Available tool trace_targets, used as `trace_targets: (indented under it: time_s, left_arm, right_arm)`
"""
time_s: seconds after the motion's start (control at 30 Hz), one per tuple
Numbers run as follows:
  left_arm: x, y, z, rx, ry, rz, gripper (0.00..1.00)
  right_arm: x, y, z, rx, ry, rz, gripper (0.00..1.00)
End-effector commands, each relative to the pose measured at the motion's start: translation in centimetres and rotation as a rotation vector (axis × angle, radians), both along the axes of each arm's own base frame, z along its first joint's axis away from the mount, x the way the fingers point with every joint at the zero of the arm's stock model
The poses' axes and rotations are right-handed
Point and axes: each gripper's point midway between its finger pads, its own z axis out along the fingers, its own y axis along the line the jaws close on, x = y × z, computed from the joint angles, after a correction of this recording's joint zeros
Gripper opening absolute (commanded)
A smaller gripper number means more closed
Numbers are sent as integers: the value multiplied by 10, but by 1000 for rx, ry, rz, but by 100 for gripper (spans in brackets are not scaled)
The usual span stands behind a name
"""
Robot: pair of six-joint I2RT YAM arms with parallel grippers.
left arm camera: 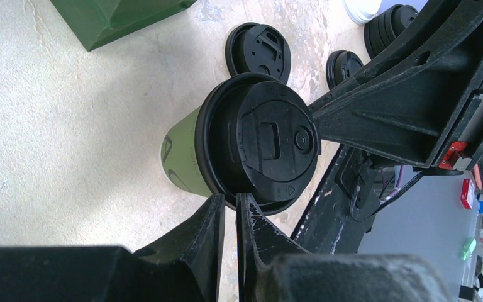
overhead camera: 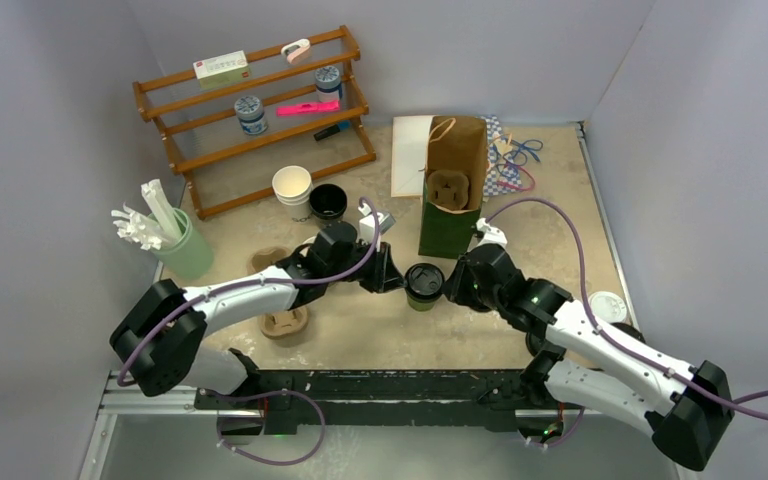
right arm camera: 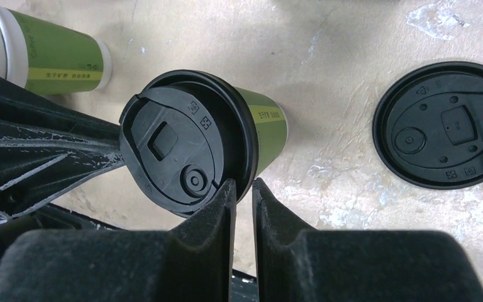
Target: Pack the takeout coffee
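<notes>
Takeout coffee [overhead camera: 424,285] is standing on the table [overhead camera: 360,335], just before the green bag [overhead camera: 447,232]. Left pincer [left arm camera: 229,202] and right pincer [right arm camera: 241,189] are touching its lid rim from opposite sides, each showing a narrow slit; grip unclear.

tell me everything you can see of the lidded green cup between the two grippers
The takeout coffee is a small olive-green paper cup with a lighter band and small print, capped by a round black plastic sip lid. It stands upright on the table, near the green bag. The left gripper and right gripper, fingers nearly together, touch the lid's rim from opposite sides.
</notes>
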Motion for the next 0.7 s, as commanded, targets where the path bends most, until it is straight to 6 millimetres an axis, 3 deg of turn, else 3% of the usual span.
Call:
trace_targets:
  time_s: [0.0,0.13,0.23,0.4,0.67]
  left_arm:
    - [7,8,-23,89,11,27,15]
    - [6,9,-28,102,17,31,14]
    - [9,11,-23,105,2,45,14]
    - [18,14,0,111,-52,76,14]
    - [26,7,43,49,-116,82,25]
  right_arm:
    - [-23,-9,-43,-63,122,42,17]
    - [-25,-8,-44,-57,133,47,17]
    - [-20,-9,-30,-57,100,42,16]
    - [-4,-15,10,-81,0,14,24]
    - [2,-24,35,-121,-66,20,36]
